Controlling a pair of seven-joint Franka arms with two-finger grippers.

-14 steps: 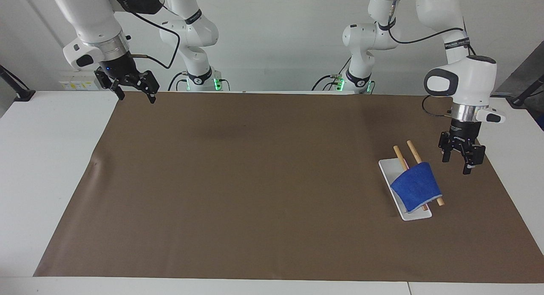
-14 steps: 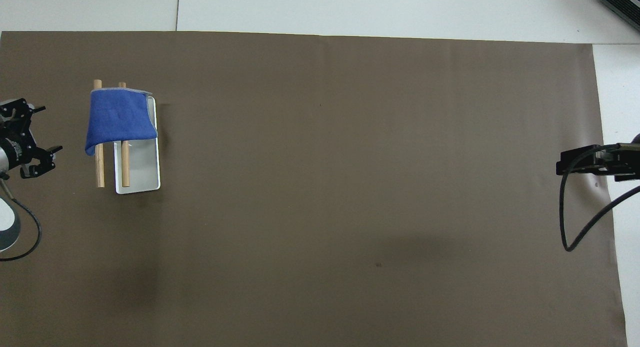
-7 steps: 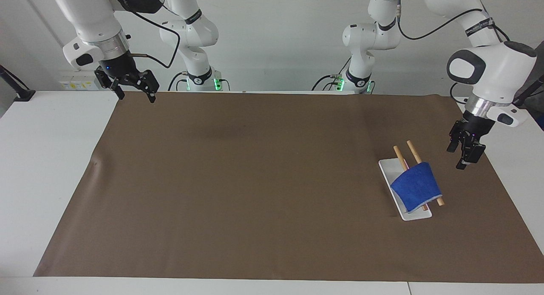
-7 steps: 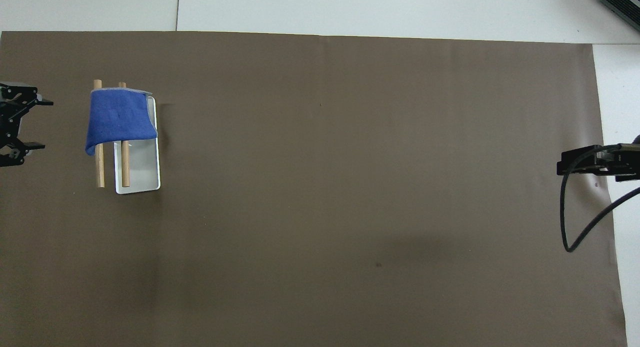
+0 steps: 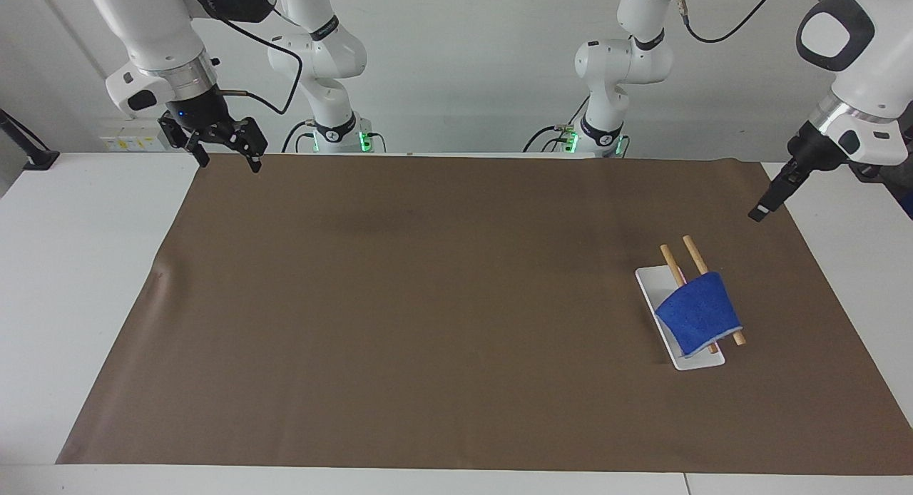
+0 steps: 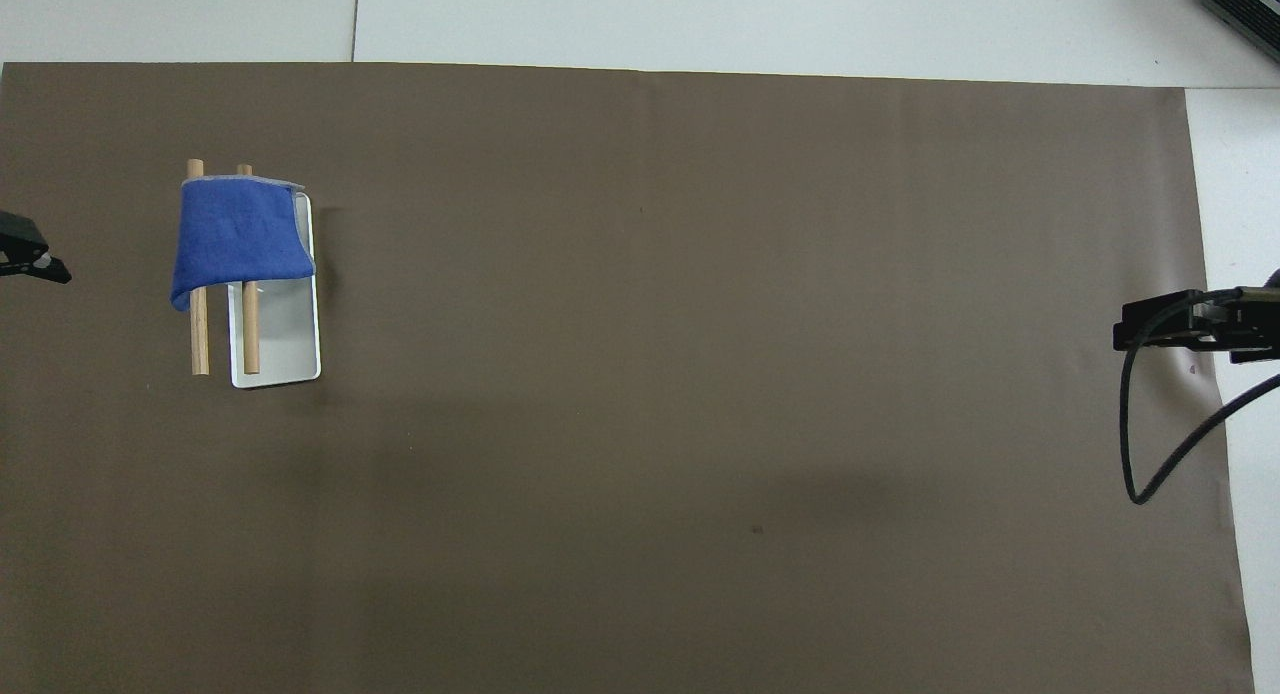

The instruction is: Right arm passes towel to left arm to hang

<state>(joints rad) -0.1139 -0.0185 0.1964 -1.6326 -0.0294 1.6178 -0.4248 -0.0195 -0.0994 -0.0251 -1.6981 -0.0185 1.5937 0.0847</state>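
The blue towel (image 5: pixel 697 313) (image 6: pixel 238 239) hangs draped over two wooden rods (image 5: pixel 690 252) (image 6: pixel 198 344) of a small rack with a white base (image 5: pixel 653 284) (image 6: pixel 285 334), toward the left arm's end of the table. My left gripper (image 5: pixel 767 202) (image 6: pixel 35 264) is raised over the mat's edge beside the rack, clear of the towel, open and holding nothing. The right gripper (image 5: pixel 230 163) (image 6: pixel 1125 334) waits in the air over the mat's corner at the right arm's end, open and empty.
A brown mat (image 5: pixel 428 302) covers most of the white table (image 5: pixel 78 267). A black cable (image 6: pixel 1135 454) loops down from the right wrist over the mat's edge. Both arm bases (image 5: pixel 335 135) stand at the table's robot side.
The left gripper has risen and swung away from beside the towel rack toward the table's end, turning edge-on. The towel, the rack and the right arm have not moved.
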